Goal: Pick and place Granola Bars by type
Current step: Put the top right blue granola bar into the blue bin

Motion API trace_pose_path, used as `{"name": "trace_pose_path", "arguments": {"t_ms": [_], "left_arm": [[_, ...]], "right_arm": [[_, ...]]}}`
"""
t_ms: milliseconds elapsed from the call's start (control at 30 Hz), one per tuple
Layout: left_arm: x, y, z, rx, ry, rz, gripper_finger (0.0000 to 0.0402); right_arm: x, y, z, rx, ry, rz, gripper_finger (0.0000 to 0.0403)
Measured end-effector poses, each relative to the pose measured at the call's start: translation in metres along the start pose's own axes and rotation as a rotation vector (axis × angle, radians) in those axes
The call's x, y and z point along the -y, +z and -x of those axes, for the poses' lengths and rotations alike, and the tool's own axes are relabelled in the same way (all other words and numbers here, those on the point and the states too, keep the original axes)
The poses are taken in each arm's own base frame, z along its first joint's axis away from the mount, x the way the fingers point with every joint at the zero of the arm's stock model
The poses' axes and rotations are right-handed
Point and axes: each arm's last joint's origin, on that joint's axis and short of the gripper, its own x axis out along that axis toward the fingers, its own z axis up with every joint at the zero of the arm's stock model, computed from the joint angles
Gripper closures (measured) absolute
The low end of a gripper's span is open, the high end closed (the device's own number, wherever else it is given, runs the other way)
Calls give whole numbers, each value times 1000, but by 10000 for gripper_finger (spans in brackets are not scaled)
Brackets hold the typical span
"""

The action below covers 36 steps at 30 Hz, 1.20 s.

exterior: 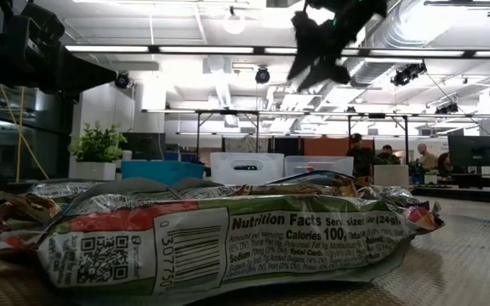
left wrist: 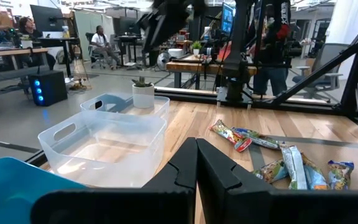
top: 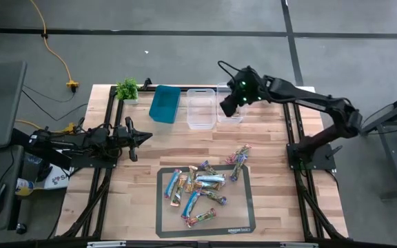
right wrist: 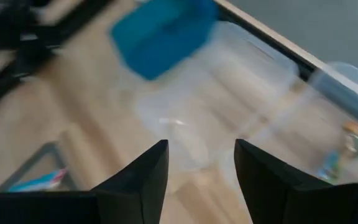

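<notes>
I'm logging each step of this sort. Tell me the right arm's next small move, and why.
Probably swing back toward the granola bars on the mat for another pick. The right gripper hangs above the clear bins with its fingers apart and nothing between them, and many bars remain unsorted. The left gripper waits shut at the table's left.

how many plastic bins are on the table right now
3, in a row along the table's far edge: the teal bin beside the plant, a clear bin in the middle, and another clear bin partly hidden under the right gripper.
</notes>
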Motion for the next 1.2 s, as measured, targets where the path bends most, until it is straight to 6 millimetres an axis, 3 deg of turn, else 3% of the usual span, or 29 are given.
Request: {"name": "trace_pose_path", "arguments": {"t_ms": [167,567,867,1200], "left_arm": [[0,0,0,0,0,0,401],[0,0,0,0,0,0,401],[0,0,0,0,0,0,401],[0,0,0,0,0,0,401]], "right_arm": [[-37,-20,20,-44,68,179,236],[-82,-98,16,-475,-133,678,241],[-120,-141,-8,-603,-68,1137,241],[-143,-181,-42,-706,-8,1299,240]]}}
